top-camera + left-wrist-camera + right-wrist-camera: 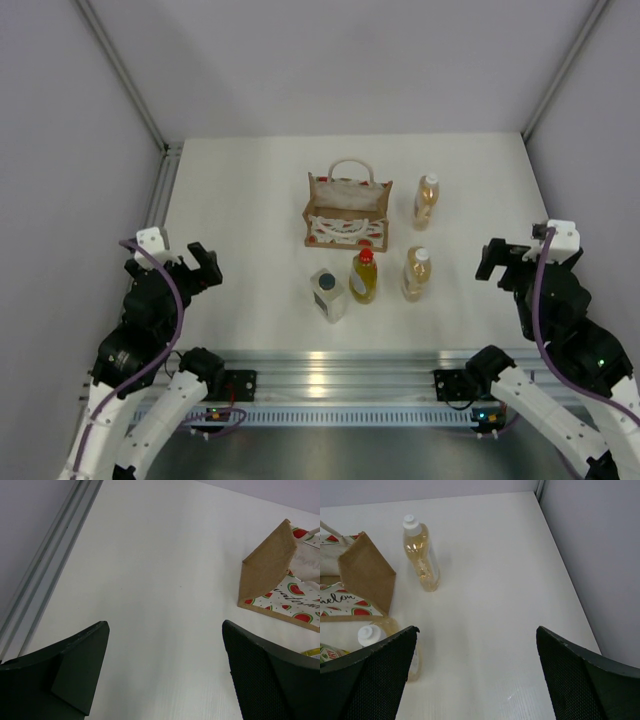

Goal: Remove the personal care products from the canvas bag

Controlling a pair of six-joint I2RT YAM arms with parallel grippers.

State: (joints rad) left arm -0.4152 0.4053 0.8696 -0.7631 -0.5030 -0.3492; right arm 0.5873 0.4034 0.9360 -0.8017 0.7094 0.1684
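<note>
Wide apart, empty: left gripper [203, 265], right gripper [493, 260]. Upright: canvas bag [347, 210]; at 6 o'clock, red-capped bottle [364, 277].

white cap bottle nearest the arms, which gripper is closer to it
Right. The right gripper hangs open just right of the white-capped bottle, while the left gripper is across the table, past the red-capped bottle and grey-capped bottle.
</note>
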